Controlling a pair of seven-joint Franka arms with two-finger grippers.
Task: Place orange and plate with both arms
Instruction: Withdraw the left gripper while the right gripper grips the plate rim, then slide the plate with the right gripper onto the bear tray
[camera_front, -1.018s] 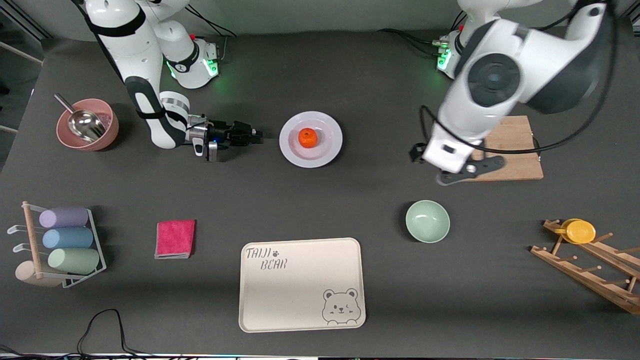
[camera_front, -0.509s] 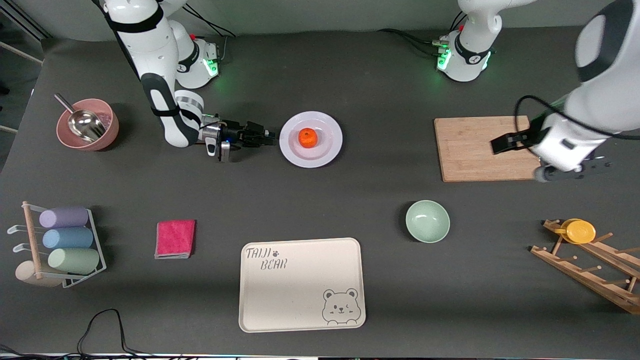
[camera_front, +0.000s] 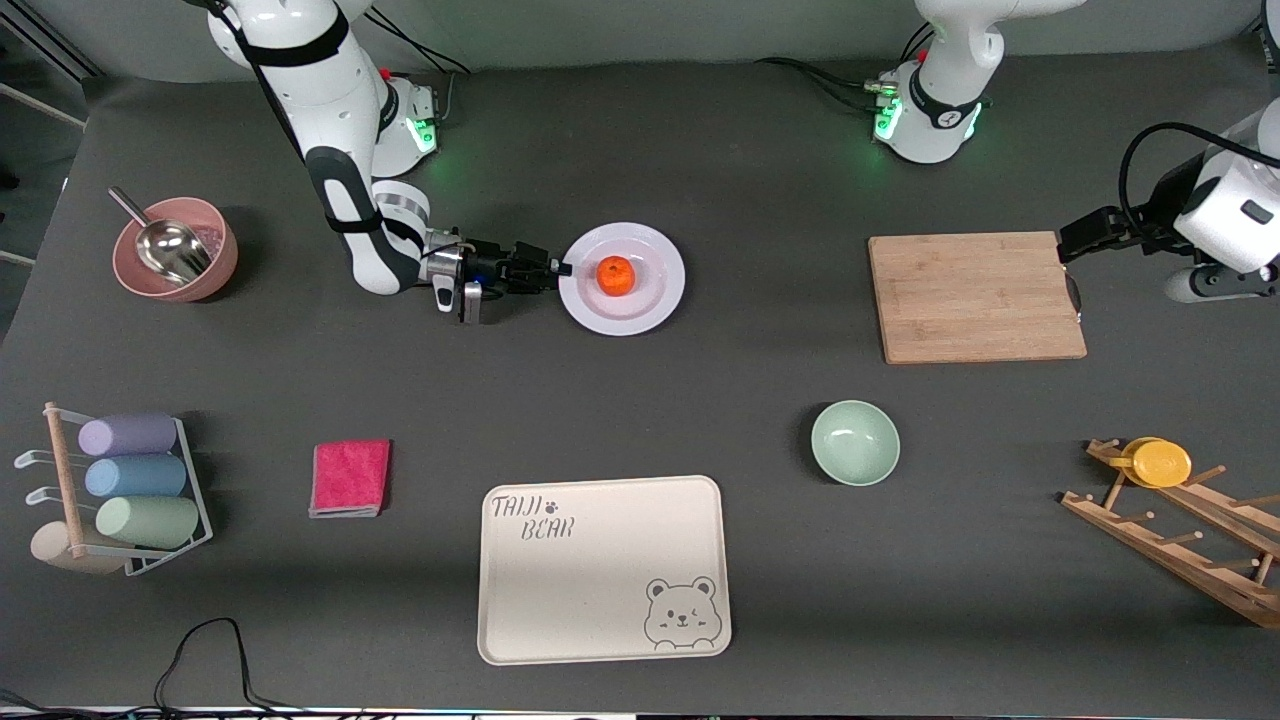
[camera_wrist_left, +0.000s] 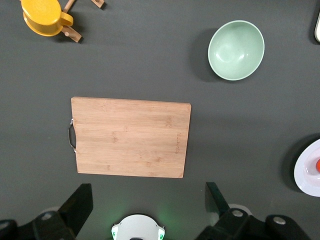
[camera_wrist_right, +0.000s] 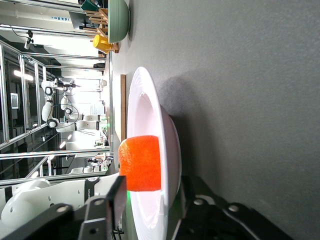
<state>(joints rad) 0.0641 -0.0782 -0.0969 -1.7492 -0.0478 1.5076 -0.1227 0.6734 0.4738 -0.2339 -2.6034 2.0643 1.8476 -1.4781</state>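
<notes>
White plate (camera_front: 650, 300) holds the orange (camera_front: 616, 275).

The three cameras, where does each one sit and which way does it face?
Front view: high across the table, facing both arms; right hand at the plate rim, left hand up by the cutting board.
Left wrist view: looks straight down on the cutting board and green bowl; open fingers show.
Right wrist view: low, level with the plate and orange; its fingers straddle the rim.
All three show the plate.
</notes>
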